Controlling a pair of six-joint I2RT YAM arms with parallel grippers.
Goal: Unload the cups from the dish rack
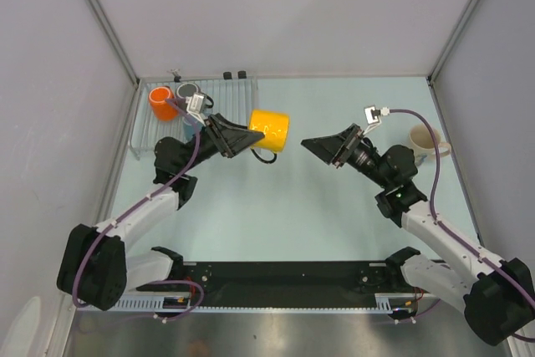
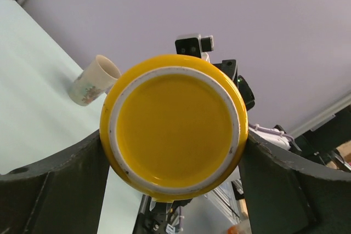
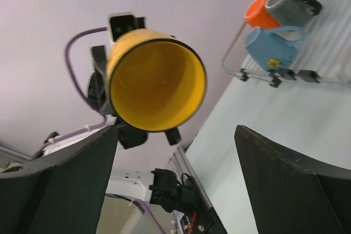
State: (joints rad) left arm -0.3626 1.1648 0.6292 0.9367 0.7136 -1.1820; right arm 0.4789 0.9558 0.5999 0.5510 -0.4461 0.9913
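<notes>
The left claw (image 1: 251,135) grips the glossy yellow mug (image 1: 270,130) aloft, outside the clear barred dish rack (image 1: 227,94). The right claw (image 1: 310,145) gapes empty. One cream mug (image 1: 422,141) stands on the table (image 1: 284,206), while the orange mug (image 1: 160,102), dark grey mug (image 1: 187,92) and light blue mug (image 3: 269,48) sit racked.

- The top external view looks down from above and behind the arm bases, far enough off to take in the whole table (image 1: 276,206).
- The left wrist view looks along the left pincer (image 2: 175,135) toward the right arm, close on the base of the yellow cup (image 2: 174,127).
- The right wrist view faces the opposite way, into that cup's mouth from less near, with the dish rack (image 3: 329,36) behind.
- All three views share the yellow cup.
</notes>
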